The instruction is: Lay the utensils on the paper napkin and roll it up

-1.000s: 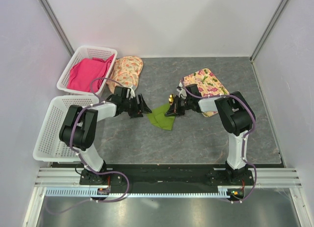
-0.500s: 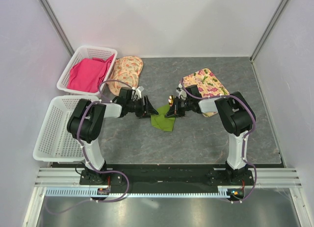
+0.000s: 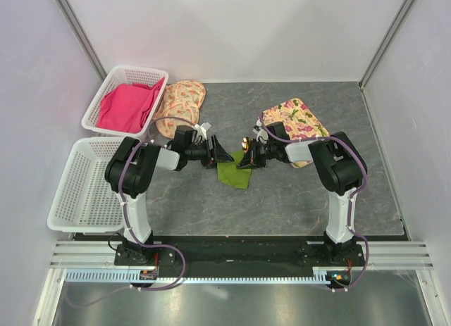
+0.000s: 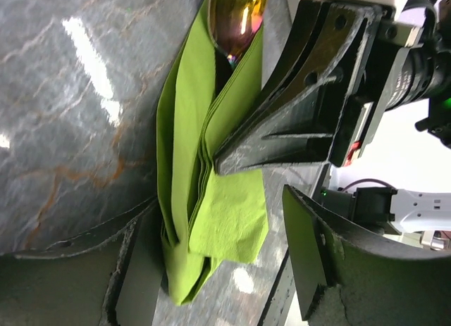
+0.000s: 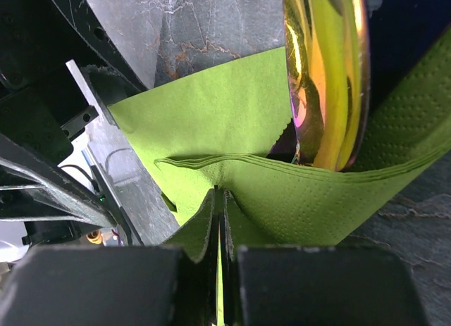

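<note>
My left arm has slid right across the table (image 3: 282, 199), so my left gripper (image 3: 226, 157) now straddles the paper napkin (image 3: 235, 174) at its left edge, fingers apart. My right gripper (image 3: 244, 162) stays pinched on a napkin fold, just beside the gold-ended utensil (image 5: 328, 79). To me, that looks ready for rolling.

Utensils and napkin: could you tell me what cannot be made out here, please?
Gold spoon: handle hidden in the napkin, bowl cut off by the top edge in both wrist views; too small in top view.
Dark-blue utensil: not identifiable in any view.
Paper napkin: far corner hidden by the right hand, top view.
</note>
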